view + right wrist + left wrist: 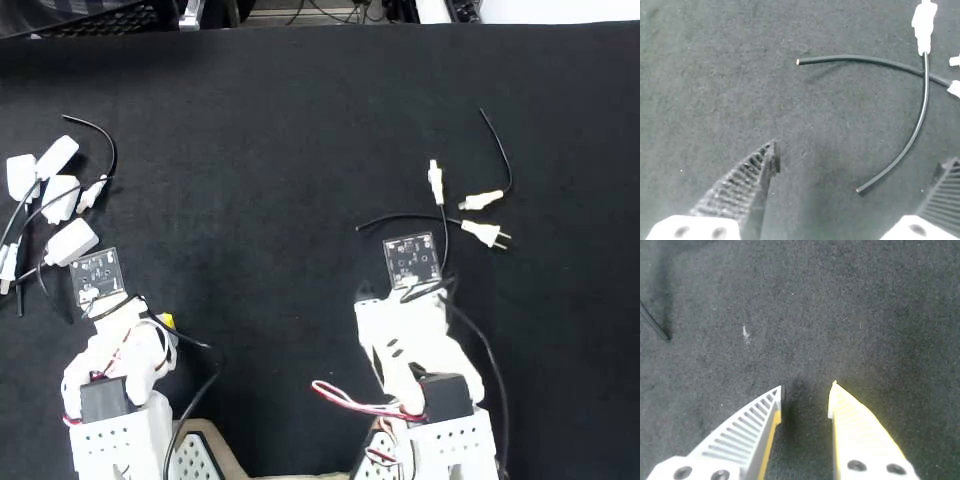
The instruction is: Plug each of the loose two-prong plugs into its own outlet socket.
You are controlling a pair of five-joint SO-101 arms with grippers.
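White two-prong plugs (485,200), three of them, with small plastic bodies on thin black cords (500,150), lie loose right of centre in the high view. They are near one another but not touching. One lies lengthwise toward the top of the group. The other two lie below and to the right of it, the upper one's prongs pointing left, the lower one's right. The cords loop and cross among them.

White outlet sockets (60,198), blocky plastic, are bunched at the left edge of the high view in the upper left quarter. They are tangled with black leads of their own. They are well apart from the plugs, with a broad stretch of black cloth table (270,150) between.

The right arm (410,335), white plastic, sits lower right of centre in the high view, just below the plug group. One cord trails down past its head.
- The right pincer (858,157) has dark ribbed fingers spread wide over the cloth, holding nothing.
- In its wrist view the cut end of one curved cord lies between the fingers, touching neither.
- One plug body (923,22) lies beyond the fingertips, farther out.
- A second cord crosses the first on the way there.

The left arm (115,350), white plastic, sits at lower left in the high view, just below the nearest socket.
- The left pincer (807,386) has one white ribbed finger and one yellow, parted by a narrow gap with cloth showing through.
- It grips nothing.
- The plugs are well away from it, just beyond the tip of the other arm.
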